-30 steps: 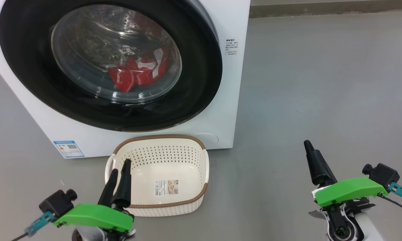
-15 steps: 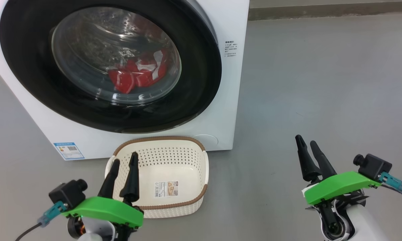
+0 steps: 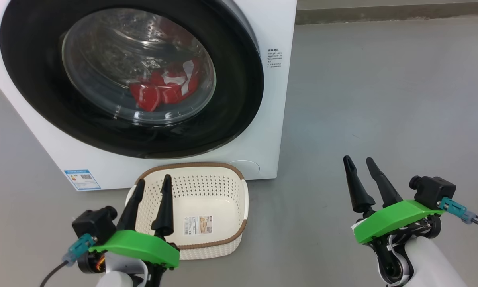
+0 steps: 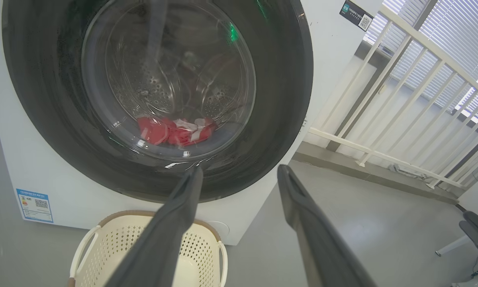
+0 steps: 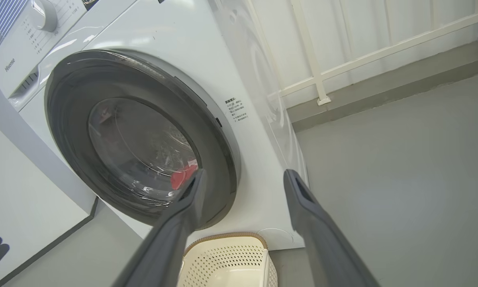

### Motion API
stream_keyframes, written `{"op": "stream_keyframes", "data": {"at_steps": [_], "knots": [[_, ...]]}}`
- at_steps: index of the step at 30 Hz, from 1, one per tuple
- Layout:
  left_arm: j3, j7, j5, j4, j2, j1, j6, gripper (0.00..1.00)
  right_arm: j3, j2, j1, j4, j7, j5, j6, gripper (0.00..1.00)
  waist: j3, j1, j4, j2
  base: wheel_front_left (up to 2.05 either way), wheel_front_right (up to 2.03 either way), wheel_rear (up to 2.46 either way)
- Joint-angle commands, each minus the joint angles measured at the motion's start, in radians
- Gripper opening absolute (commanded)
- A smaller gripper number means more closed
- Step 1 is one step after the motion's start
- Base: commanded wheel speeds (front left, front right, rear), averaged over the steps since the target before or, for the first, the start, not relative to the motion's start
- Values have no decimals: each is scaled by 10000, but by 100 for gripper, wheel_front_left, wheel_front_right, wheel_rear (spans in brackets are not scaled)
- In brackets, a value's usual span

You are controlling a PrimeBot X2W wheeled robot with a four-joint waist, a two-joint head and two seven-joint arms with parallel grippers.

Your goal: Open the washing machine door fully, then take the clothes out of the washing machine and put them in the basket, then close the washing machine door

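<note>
- 2 grippers stand released and carry nothing. The left gripper [image 3: 154, 179] hovers by the near-left corner of the basket [image 3: 191, 164], fingers pointing at the machine. A low forward reach from here could clip that corner and shove the basket aside.
- Shut flush against the washing machine [image 3: 271, 24], the washing machine door [image 3: 231, 79] offers mostly glossy black rim. Fingers pulling there may simply slide off. I cannot tell which side is hinged, and a tug at the wrong edge would likely do nothing or rock the machine.
- Behind the glass, the red-and-white clothes [image 3: 163, 87] lie low in the drum, out of reach until the door swings wide. A half-open door would probably crowd the arm and snag fabric.
- Empty, the basket sits on the floor just in front of the machine, below the door's lower edge. An arm working the door might nudge it, and dropped clothes would then miss.
- Spread and empty, the right gripper [image 3: 358, 159] hangs over bare floor well to the machine's right. A hurried sweep across could strike the cabinet's corner.
</note>
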Motion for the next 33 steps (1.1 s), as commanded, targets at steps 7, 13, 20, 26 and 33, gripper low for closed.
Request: {"op": "stream_keyframes", "data": {"at_steps": [7, 13, 20, 26, 33], "knots": [[112, -368, 1148, -214, 218, -709, 258, 100, 355, -86, -735, -196, -344, -1109, -7, 100, 16, 0, -20, -1, 0, 0, 0], [20, -516, 1701, -142, 228, -862, 319, 100, 397, -99, -875, -253, -491, -1794, -7, 100, 47, 0, -22, -1, 0, 0, 0], [-52, -703, 2332, 9, 241, -1081, 390, 100, 427, -116, -987, -334, -676, -2604, -7, 100, 45, 0, -36, -1, 0, 0, 0], [-62, -703, 2243, 38, 241, -1082, 464, 100, 387, -116, -965, -274, -676, -2618, -7, 100, 34, 0, -33, -1, 0, 0, 0], [-25, -703, 2254, 47, 241, -1092, 508, 100, 297, -116, -1004, -130, -676, -2676, -7, 100, 94, 0, -29, -1, 0, 0, 0]]}}
